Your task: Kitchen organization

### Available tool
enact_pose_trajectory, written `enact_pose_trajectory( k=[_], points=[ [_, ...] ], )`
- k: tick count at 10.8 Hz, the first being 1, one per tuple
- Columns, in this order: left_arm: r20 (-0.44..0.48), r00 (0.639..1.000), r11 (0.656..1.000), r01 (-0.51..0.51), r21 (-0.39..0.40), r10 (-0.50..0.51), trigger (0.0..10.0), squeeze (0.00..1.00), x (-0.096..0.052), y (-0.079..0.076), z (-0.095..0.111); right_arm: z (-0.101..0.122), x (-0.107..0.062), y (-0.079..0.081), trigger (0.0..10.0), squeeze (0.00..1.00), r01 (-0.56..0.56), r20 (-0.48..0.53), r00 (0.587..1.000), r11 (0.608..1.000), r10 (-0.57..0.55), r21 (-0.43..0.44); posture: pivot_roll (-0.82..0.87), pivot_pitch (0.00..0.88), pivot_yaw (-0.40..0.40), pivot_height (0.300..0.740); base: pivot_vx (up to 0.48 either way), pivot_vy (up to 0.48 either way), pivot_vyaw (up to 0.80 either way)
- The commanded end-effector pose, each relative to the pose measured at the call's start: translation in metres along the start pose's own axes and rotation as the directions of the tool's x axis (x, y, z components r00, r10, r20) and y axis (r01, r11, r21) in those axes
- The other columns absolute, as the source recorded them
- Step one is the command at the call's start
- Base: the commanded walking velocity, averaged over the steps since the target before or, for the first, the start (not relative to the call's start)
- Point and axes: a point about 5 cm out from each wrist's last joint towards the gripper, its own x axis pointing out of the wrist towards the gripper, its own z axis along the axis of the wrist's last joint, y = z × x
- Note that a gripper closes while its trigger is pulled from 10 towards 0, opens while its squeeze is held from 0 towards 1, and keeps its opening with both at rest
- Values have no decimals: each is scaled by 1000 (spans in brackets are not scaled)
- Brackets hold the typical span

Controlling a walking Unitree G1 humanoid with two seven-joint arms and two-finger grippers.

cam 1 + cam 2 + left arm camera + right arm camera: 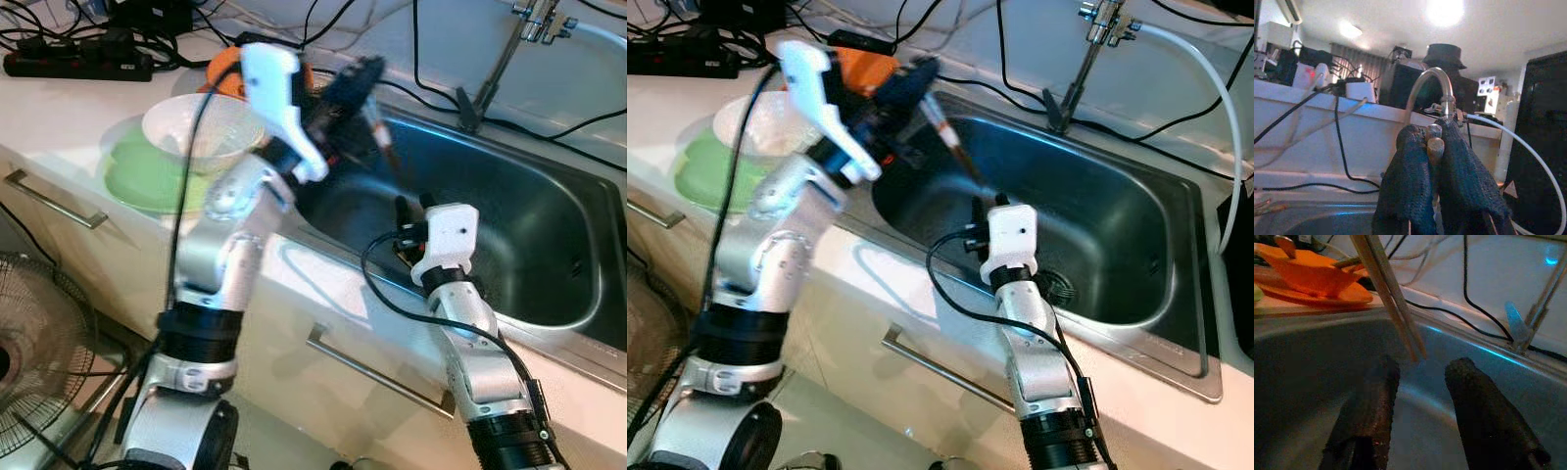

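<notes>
My left gripper (pixel 355 86) is raised over the left rim of the steel sink (pixel 549 186), shut on a pair of wooden chopsticks (pixel 946 134) that slant down into the basin. In the left wrist view the chopstick ends (pixel 1434 142) are pinched between the black fingers. My right gripper (pixel 412 209) is low over the sink, open, with nothing between its fingers (pixel 1369 411). The chopstick tips (pixel 1400 323) hang just above and ahead of it. An orange dish (pixel 1312 276) holding a utensil sits on the counter behind the left gripper.
A pale translucent bowl (pixel 201 132) rests on a green plate (pixel 142 181) on the counter at the left. A faucet (pixel 1097 29), a white hose (pixel 1215 88) and black cables run behind the sink. A power strip (pixel 78 64) lies far left. A fan (pixel 39 352) stands on the floor.
</notes>
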Motion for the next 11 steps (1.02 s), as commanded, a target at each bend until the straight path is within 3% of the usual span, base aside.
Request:
enact_pose_trajectory(
  k=[1, 2, 4, 5, 11],
  points=[
    [-19, 1000, 1000, 5, -28, -5, 10000, 0, -2, 0, -6, 5, 1, -2, 10000, 1000, -10, 28, 1000, 1000, 10, -23, -80, 51, -95, 740, 0, 0, 0],
    [-9, 1000, 995, -28, -93, 28, 10000, 0, -5, 5, -8, 11, 1, 6, 10000, 1000, -74, 58, 995, 993, 80, -88, -84, 45, -91, 740, 0, 0, 0],
    [-25, 999, 992, -38, -117, 35, 10000, 0, -9, 9, -12, 18, 1, 14, 10000, 1000, -103, 86, 990, 988, 114, -118, -79, 37, -90, 740, 0, 0, 0],
    [-44, 999, 990, -36, -134, 31, 10000, 0, -10, 8, -16, 17, 2, 17, 10000, 0, -112, 84, 989, 987, 122, -117, -78, 32, -89, 740, 0, 0, 0],
    [-134, 990, 985, 24, -170, -47, 10000, 0, -11, -8, -30, 17, 2, 23, 10000, 0, -120, 80, 988, 985, 131, -124, -76, 36, -86, 740, 0, 0, 0]
  ],
)
